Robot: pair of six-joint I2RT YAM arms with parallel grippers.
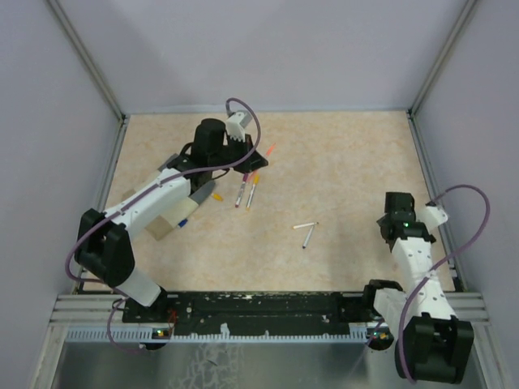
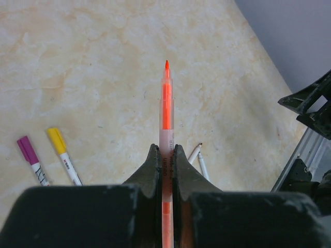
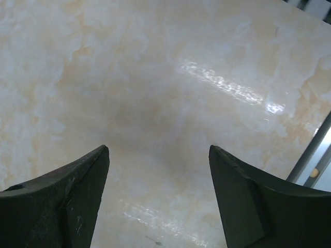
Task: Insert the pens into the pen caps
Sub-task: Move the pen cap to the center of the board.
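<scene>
- The left gripper (image 2: 165, 155) is clamped on an uncapped orange pen (image 2: 166, 98).
- A magenta-capped pen (image 2: 30, 157) and a yellow-capped pen (image 2: 61, 150) lie side by side nearby.
- Two white pens (image 1: 305, 225) lie mid-table (image 1: 349, 162).
- The right gripper (image 3: 158, 155) gapes wide, empty.

The left arm (image 1: 154, 198) rises from the near left corner of the bench (image 1: 349, 154). It slants forward and inward over the left side of the bench, and its wrist ends above the far left part. The left jaws are pressed tight on the barrel of an orange pen (image 2: 166, 103), whose tip points out ahead of them above the bench. The right arm (image 1: 418, 259) is folded close to the bench's right edge. The right jaws are spread wide and look down at the bench surface.
</scene>
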